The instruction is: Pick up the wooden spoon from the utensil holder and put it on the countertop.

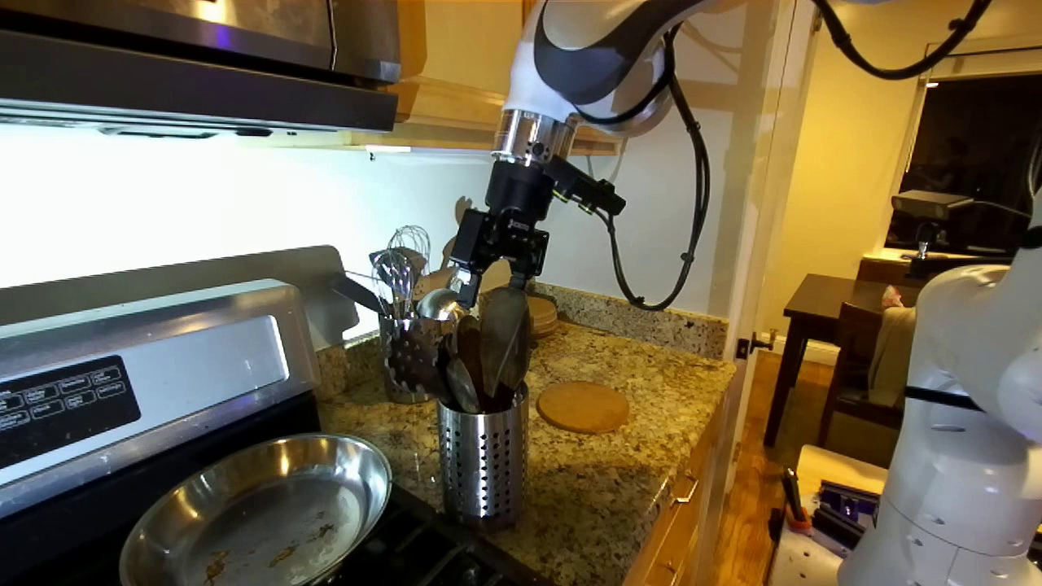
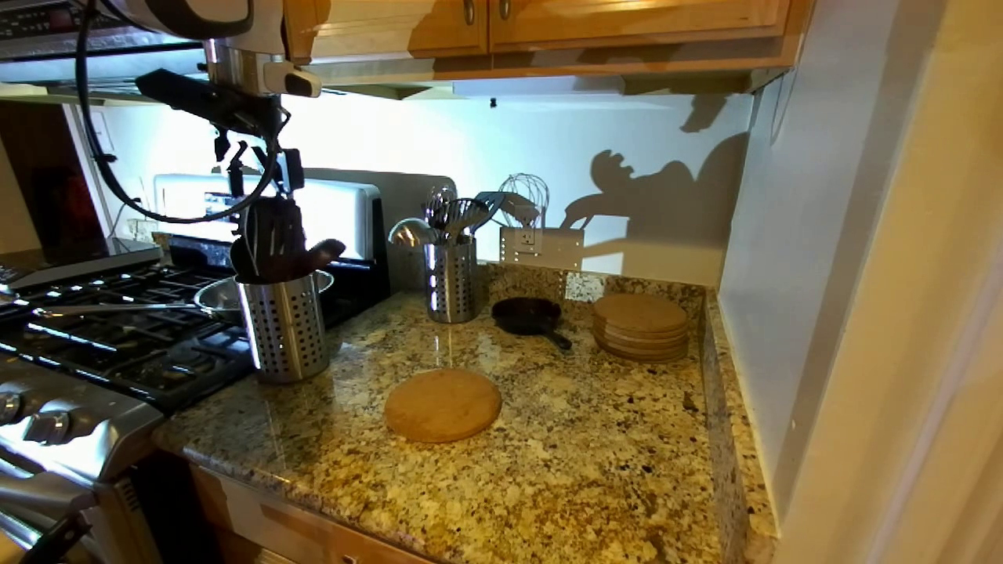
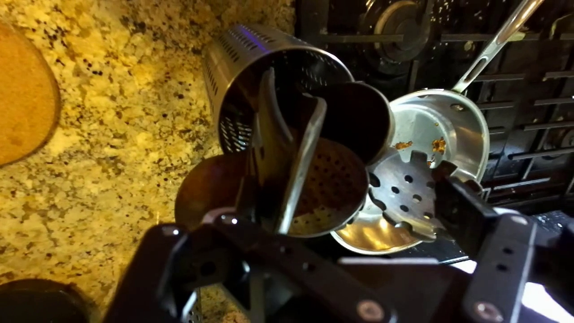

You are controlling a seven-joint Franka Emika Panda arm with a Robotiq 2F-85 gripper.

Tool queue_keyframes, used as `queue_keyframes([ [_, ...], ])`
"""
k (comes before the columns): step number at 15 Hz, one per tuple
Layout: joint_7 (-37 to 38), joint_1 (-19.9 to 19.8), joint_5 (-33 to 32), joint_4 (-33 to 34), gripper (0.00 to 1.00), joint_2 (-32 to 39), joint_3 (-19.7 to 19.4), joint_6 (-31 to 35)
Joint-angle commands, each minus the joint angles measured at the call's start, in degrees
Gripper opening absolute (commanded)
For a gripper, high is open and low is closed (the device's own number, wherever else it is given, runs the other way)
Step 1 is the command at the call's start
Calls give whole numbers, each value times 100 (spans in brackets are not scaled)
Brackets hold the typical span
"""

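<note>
The utensil holder (image 1: pixel 484 456), a perforated metal cylinder, stands upright beside the stove; it also shows in an exterior view (image 2: pixel 284 333) and in the wrist view (image 3: pixel 244 49). It holds several utensils. The wooden spoon's reddish-brown oval head (image 2: pixel 324 252) leans out over the counter side; in the wrist view the head (image 3: pixel 208 188) is partly hidden by my gripper. My gripper (image 1: pixel 494 286) is open, just above the utensil tops, and holds nothing; in the wrist view its fingers (image 3: pixel 350 202) are wide apart around utensil heads. The granite countertop (image 2: pixel 564 454) carries the holder.
A second metal container (image 2: pixel 450 282) with whisks and a ladle stands near the wall. A round wooden board (image 2: pixel 443 403), a small black skillet (image 2: pixel 525 313) and a board stack (image 2: pixel 640 333) lie on the counter. A steel pan (image 1: pixel 269 505) sits on the stove. Cabinets (image 2: pixel 392 31) hang above.
</note>
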Motion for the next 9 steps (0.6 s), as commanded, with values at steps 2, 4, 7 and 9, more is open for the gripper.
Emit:
queue_keyframes([
  [2,49,8,-286,145,100,-36,171,-142],
  [4,74,2,-475,205,100,-44,247,-167],
  [7,77,11,-719,273,100,-65,328,-209],
  [9,81,15,-845,297,100,-70,369,-223],
])
